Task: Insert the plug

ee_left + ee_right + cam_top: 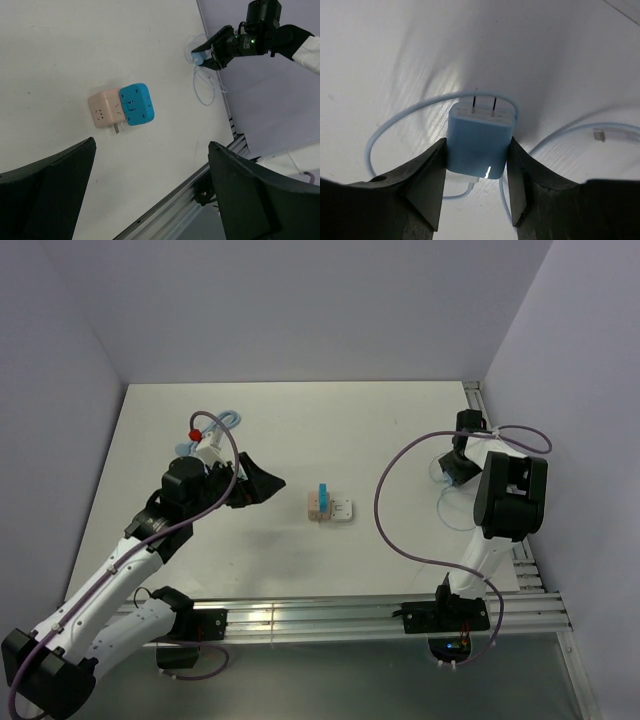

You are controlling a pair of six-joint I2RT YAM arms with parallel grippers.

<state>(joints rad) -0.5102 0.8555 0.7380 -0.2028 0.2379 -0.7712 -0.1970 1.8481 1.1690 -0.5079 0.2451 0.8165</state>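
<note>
White table (300,420), pale lilac walls on three sides, metal rail (330,618) along the near edge. Right gripper (477,150) is over the far right part of the table, with jaws narrowed onto the plug (479,135): a small blue charger block held between the two fingers, each finger lying flush against one side. Its two metal prongs point away from the jaws, beyond the fingertips. A thin pale-blue cable (395,125) loops around the plug just ahead of the jaws and trails off to their right, where its small connector end lies flat. Cannot tell whether the plug rests on the table or is raised off it. Left gripper (152,145) hovers over the left-centre of the table, jaws wide apart and holding nothing. Ahead of those jaws, and roughly between their lines, sit two socket cubes: a pink cube (104,111) on the table and a blue cube (136,103) stacked on top of it, the pink one on the side toward the left finger. Short prongs stick out of the pink cube toward the jaws. The cubes lie well apart from the right gripper and the plug it grips.
</note>
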